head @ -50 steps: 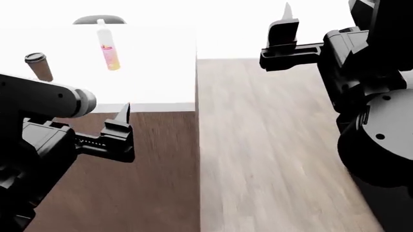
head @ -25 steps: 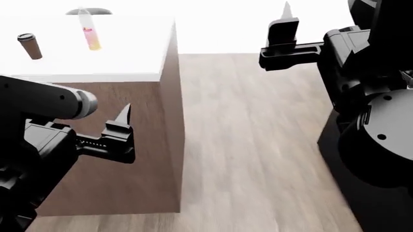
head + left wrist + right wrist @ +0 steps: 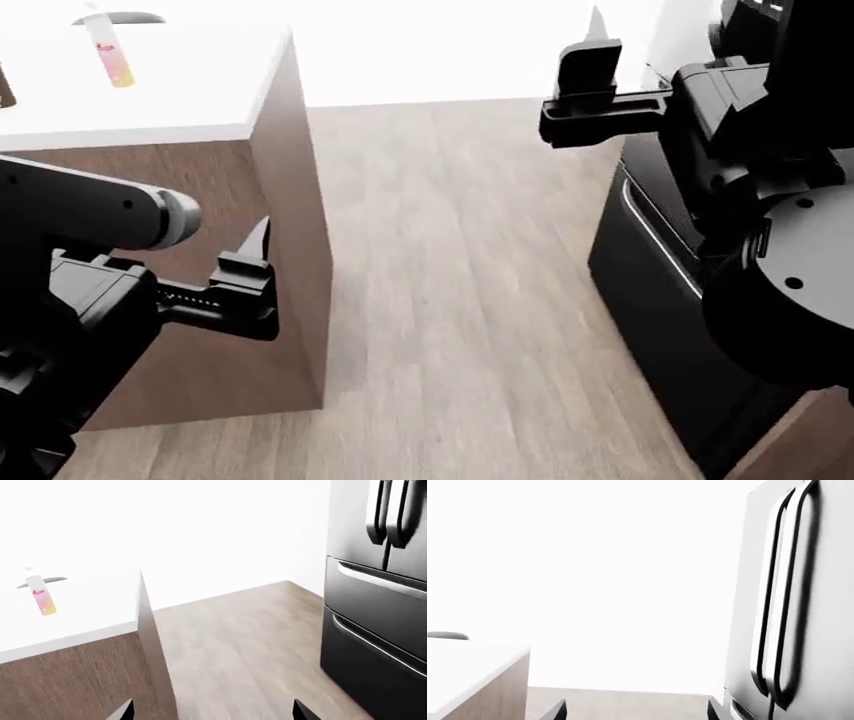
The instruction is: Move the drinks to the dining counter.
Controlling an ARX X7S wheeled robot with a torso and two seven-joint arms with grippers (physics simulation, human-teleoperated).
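Grippers both hang empty with fingers spread wide: left gripper [image 3: 254, 275] low against the dining counter [image 3: 174, 110] wood side, right gripper [image 3: 594, 75] raised beside the fridge [image 3: 373, 605]. Pink-labelled bottle [image 3: 111, 55] stands on the white top, well beyond the left gripper.

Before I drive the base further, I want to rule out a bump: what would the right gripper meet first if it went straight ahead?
Probably nothing near: the right gripper, jaws open and empty, points at open floor and the white wall, between the dining counter and the fridge. Depth is unclear.
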